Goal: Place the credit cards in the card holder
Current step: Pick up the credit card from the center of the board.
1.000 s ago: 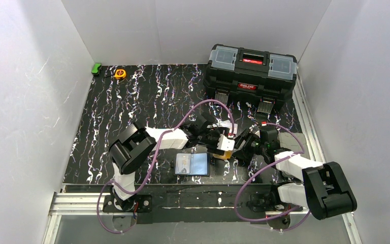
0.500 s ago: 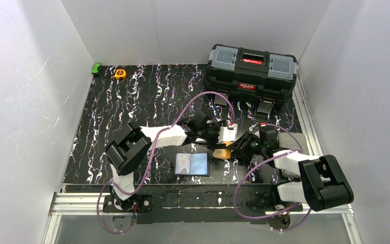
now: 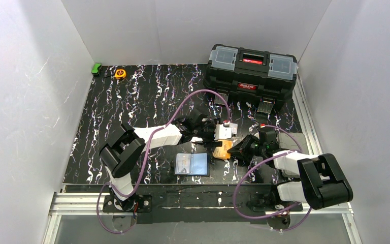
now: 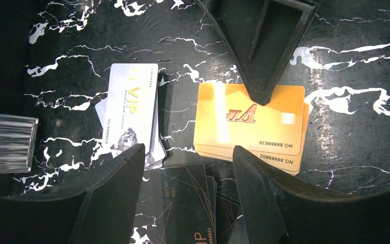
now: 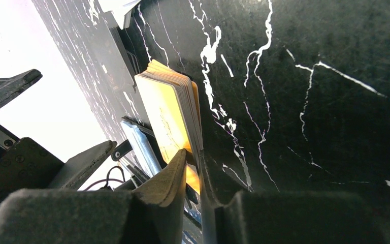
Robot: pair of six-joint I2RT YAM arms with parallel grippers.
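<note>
From the top external view, the left gripper (image 3: 215,143) and the right gripper (image 3: 235,147) meet tip to tip near the middle of the table (image 3: 132,112). The orange credit cards (image 3: 224,149) lie right between them. The card holder (image 3: 193,164) lies open, bluish sleeves up, just on the near side of the left jaws and apart from both grippers. A black toolbox (image 3: 251,68) stands well beyond the jaws, at the far edge.

In the left wrist view, the left gripper (image 4: 189,151) stands wide open and grips nothing. The orange credit cards (image 4: 249,124) sit as a slightly fanned stack just ahead of its right fingertip. A silver credit card (image 4: 132,114) lies just ahead of its left fingertip. Some black cards (image 4: 187,201) lie flat between the two fingers. The tip of the right gripper (image 4: 262,94) bears on the far edge of the orange stack, opposite the left jaws.

In the right wrist view, the right gripper (image 5: 193,165) is closed to a narrow slit. The near end of the orange credit cards (image 5: 168,109) is pinched in that slit, and the rest of the stack reaches out ahead of the fingertips against the table (image 5: 325,101).
</note>
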